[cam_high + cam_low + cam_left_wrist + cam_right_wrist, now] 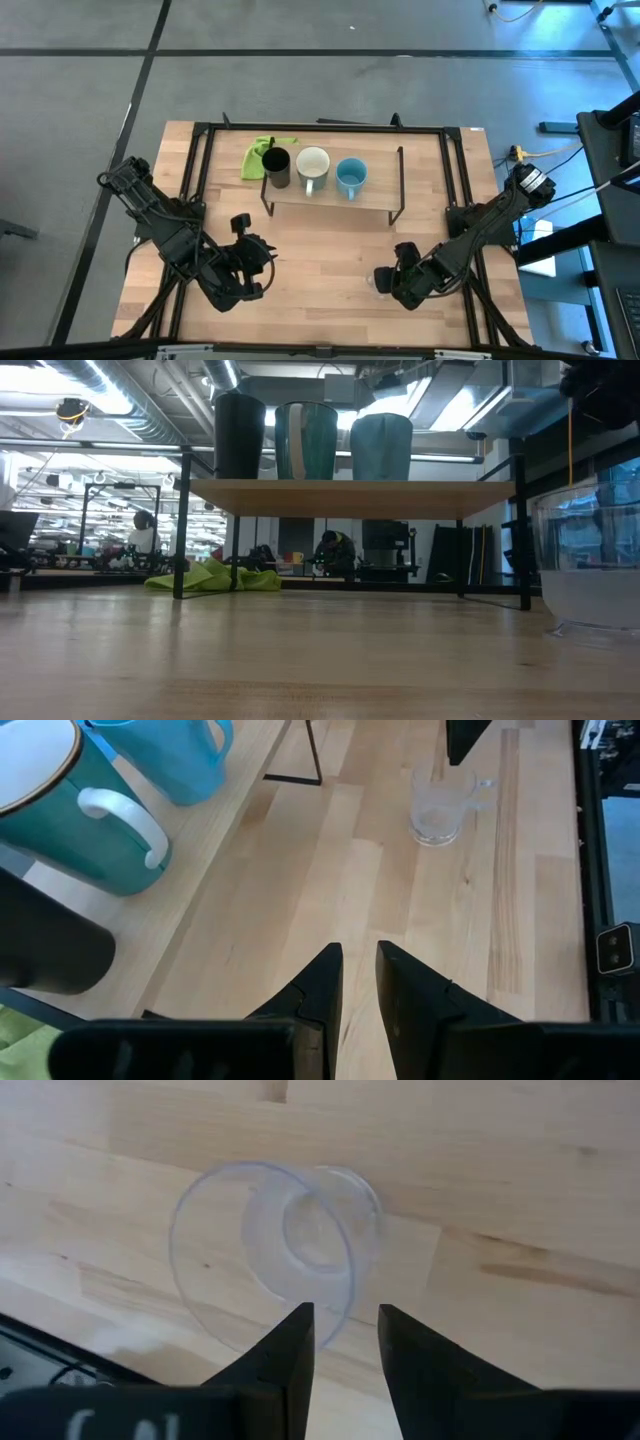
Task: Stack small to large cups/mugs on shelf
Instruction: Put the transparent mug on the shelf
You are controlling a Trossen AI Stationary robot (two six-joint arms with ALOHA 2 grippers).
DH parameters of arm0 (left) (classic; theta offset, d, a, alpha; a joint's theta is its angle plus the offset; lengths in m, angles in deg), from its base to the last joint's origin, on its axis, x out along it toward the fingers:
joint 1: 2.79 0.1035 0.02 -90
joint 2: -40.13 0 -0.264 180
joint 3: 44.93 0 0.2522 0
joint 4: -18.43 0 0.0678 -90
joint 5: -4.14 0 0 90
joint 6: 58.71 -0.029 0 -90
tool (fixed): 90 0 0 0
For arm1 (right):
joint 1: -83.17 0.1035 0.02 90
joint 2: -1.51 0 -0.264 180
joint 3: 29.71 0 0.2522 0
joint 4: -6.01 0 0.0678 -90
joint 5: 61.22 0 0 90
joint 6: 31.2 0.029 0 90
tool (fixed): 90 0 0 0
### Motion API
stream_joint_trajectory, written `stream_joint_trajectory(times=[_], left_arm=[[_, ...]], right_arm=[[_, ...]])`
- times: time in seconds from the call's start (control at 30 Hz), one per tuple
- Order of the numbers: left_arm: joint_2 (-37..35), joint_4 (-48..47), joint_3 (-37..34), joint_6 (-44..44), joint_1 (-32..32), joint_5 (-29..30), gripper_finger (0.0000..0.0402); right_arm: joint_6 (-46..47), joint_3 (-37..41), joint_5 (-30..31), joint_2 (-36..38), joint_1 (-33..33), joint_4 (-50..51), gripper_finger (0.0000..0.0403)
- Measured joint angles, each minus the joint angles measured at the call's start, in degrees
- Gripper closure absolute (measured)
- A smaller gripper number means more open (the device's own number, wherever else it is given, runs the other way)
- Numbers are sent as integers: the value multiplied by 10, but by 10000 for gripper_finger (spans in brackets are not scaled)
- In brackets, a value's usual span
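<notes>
On the shelf [380, 203] three vessels stand in a row on their bases: a black cup [277, 166], a mug [313, 168] that is white inside and teal outside, and a light blue mug [351, 177]. The clear cup [290, 1250] stands upright on the table near the right front. My right gripper [345, 1315] hangs just above its rim, pointing steeply down, open by a narrow gap. My left gripper [358, 952] waits raised over the table's left front, open, with nothing between its fingers.
A green cloth [258, 155] lies on the table behind the shelf's left end. The shelf's black legs [399, 190] stand on the table. Bare wood stretches between the shelf and the near edge. The table's black frame rails [460, 190] run along both sides.
</notes>
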Motion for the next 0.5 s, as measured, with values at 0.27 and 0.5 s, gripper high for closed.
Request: stream_joint_trajectory(times=[0.27,0.5], left_arm=[[0,1,0,0,0,0,343],[0,1,0,0,0,2,343]], right_arm=[[-6,0,-8,0,0,4,288],[-12,-1,-6,-10,-3,3,288]])
